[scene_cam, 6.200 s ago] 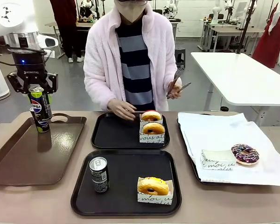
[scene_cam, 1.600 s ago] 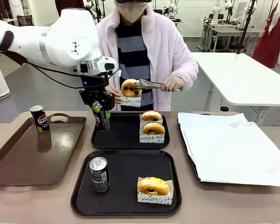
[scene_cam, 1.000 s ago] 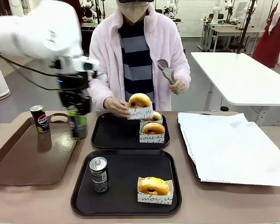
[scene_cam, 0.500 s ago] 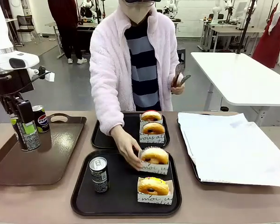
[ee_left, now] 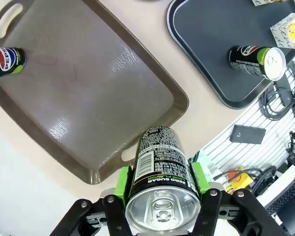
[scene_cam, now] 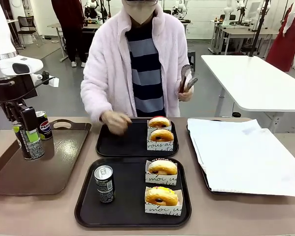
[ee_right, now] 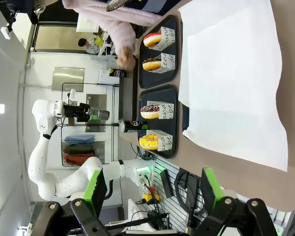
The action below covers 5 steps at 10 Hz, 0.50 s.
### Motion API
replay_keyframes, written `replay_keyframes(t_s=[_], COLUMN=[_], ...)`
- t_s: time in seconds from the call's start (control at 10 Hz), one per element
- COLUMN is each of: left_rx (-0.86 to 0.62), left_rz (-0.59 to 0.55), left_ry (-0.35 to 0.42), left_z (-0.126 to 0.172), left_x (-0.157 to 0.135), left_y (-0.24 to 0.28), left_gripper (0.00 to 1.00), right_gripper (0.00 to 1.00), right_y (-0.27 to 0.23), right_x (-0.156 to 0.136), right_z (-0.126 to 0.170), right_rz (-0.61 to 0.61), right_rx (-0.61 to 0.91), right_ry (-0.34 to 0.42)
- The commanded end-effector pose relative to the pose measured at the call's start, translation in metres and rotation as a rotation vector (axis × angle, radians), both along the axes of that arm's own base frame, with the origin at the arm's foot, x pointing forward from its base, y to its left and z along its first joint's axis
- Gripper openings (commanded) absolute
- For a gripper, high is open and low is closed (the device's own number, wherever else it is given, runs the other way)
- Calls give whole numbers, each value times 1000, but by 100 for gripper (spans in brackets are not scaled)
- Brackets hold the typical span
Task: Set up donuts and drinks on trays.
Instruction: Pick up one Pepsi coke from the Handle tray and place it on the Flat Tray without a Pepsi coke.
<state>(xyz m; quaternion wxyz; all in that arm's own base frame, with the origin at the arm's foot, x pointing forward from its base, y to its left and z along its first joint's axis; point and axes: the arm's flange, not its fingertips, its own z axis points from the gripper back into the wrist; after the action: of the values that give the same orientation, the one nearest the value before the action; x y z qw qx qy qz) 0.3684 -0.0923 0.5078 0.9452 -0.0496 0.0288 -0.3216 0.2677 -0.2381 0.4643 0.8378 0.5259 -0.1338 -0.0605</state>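
There, gripped can above brown tray's rim

A long white rectangular table stands on the smooth grey floor behind, with pale walls and more workbenches farther back.

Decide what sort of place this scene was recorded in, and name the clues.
Probably a robotics lab staging a cafe counter: a white robot arm holds a black-and-green drink can, other white worktables stand behind, and matte black plastic trays carry sleeved ring donuts.
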Motion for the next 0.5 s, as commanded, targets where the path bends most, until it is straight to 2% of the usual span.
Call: replay_keyframes(t_s=[0.0,0.1,0.2,0.4], left_rx=[0,6,22,107], left_rz=[1,27,123,212], left_ry=[0,-59,-114,-197], left_z=[0,1,1,-5], left_x=[0,23,43,88], left_y=[0,-17,-40,-89], left_gripper=[58,58,58,58], right_gripper=[100,100,100,100], right_y=[-1,-1,-1,-1], right_x=[1,1,1,1], right_z=[1,1,1,1], right_rz=[3,3,3,3], right_rx=[14,14,14,14], right_ry=[-26,-26,-26,-26])
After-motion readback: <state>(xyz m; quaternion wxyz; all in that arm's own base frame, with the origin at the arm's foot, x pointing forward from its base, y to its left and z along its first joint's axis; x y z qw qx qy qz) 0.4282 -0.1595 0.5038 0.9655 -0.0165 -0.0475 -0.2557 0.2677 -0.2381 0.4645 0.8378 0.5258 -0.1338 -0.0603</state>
